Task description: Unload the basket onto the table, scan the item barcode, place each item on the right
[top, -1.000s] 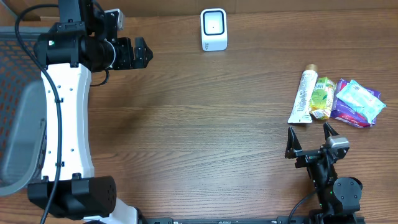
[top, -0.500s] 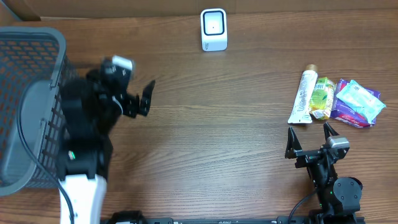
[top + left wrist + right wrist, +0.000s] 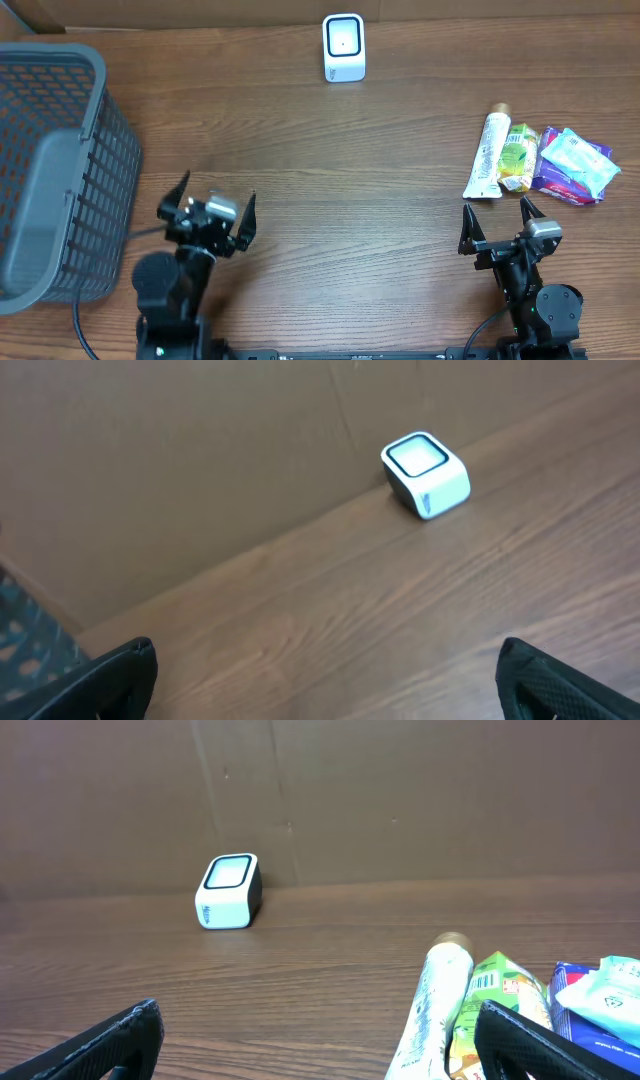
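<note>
Toothpaste tube [image 3: 487, 155] and packets [image 3: 560, 163] were seen grouped at right of the worktop [image 3: 350, 200], unheld, just above the wide-open right tool [image 3: 497, 217], presumably staged for presentation to the scanner [image 3: 343, 47].

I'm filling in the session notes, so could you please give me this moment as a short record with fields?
scanner: white barcode scanner at the far edge of the table, by the wall
items: white tube, green pouch, purple pack and pale blue pack, lying side by side at the right
basket: grey mesh basket at the left
left gripper: open, holding nothing
right gripper: open, holding nothing, just short of the tube
scan: no item picked up yet
</note>
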### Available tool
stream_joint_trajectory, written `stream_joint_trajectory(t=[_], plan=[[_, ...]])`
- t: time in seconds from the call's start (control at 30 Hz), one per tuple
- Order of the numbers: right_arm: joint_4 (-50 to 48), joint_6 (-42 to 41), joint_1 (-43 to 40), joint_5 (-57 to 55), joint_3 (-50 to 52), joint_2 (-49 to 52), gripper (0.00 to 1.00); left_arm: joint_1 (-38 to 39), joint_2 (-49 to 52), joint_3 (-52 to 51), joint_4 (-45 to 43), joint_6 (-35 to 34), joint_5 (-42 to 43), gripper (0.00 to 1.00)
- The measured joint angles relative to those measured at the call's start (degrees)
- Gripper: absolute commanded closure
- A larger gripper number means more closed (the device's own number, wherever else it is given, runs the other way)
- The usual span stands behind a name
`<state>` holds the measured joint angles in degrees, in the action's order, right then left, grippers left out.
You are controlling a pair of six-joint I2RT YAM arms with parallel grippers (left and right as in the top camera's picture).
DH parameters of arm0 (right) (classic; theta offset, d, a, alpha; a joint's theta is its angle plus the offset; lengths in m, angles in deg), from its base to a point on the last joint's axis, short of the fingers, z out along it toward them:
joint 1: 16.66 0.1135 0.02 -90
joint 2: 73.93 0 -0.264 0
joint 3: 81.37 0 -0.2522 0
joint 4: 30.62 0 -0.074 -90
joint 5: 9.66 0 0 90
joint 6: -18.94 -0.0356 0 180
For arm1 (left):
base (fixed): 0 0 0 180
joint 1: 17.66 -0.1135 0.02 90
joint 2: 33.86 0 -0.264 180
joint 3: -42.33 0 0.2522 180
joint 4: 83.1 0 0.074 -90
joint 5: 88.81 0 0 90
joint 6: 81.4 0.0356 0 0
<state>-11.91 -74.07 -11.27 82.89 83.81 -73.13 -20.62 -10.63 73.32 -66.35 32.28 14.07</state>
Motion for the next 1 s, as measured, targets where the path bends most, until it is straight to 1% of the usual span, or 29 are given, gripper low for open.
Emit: stream_joint_trajectory(t=[0.17, 0.37, 0.5, 0.57, 0.67, 1.0], plan=[[0.02, 0.04, 0.0, -0.04, 0.0, 0.0, 0.0, 0.0, -8.44, -6.45, -0.72, 1.86, -0.35, 0.0], [0.0, 0.02, 0.0, -0.04, 0.0, 0.0, 0.0, 0.0, -15.67, -12.87, -2.6, 2.47, -0.74, 0.0], [0.02, 0.02, 0.0, -0.02, 0.0, 0.0, 0.0, 0.0, -18.53, -15.82, -2.19, 2.49, -0.76, 0.0], [0.02, 0.02, 0.0, -0.02, 0.0, 0.0, 0.0, 0.0, -20.11, -16.35, -0.07, 2.49, -0.96, 0.01], [0.04, 0.04, 0.0, -0.04, 0.0, 0.0, 0.0, 0.0, -21.86, -16.61, 0.44, 2.49, -1.38, 0.0], [0.02, 0.07, 0.0, -0.04, 0.0, 0.0, 0.0, 0.0, -22.32, -16.61, 0.44, 2.47, -1.81, 0.0]])
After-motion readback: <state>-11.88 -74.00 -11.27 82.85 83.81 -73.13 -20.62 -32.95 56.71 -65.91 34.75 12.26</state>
